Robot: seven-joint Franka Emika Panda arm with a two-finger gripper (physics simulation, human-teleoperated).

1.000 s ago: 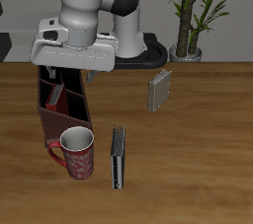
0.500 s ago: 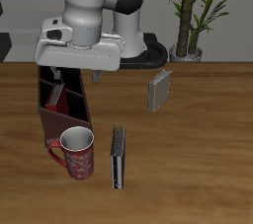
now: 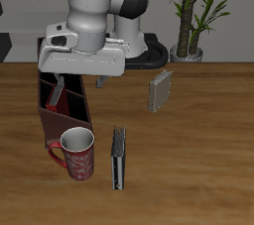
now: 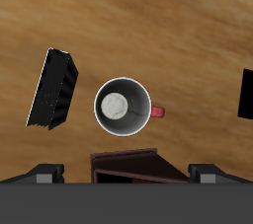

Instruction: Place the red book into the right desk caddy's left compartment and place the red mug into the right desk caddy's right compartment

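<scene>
The red mug (image 3: 77,152) stands upright on the table just in front of the near end of the right desk caddy (image 3: 60,126), its handle pointing away from the black book. In the wrist view the red mug (image 4: 123,107) shows its pale inside from above, with the caddy's end (image 4: 138,161) close by. A thin red book (image 3: 58,94) leans inside the caddy's front section, nearest the mug. My gripper (image 3: 77,80) hangs open above the caddy, holding nothing; its fingertips (image 4: 44,174) stand wide apart.
A black book (image 3: 118,158) lies beside the mug, also seen as the black book (image 4: 54,90) in the wrist view. A grey book (image 3: 159,92) stands farther back. A potted plant (image 3: 189,11) is at the table's back. A dark flat thing (image 4: 246,95) shows partly.
The arm has moved a little lower in the view and shifted slightly toward the grey book. The mug, the books and the caddy have not moved.
</scene>
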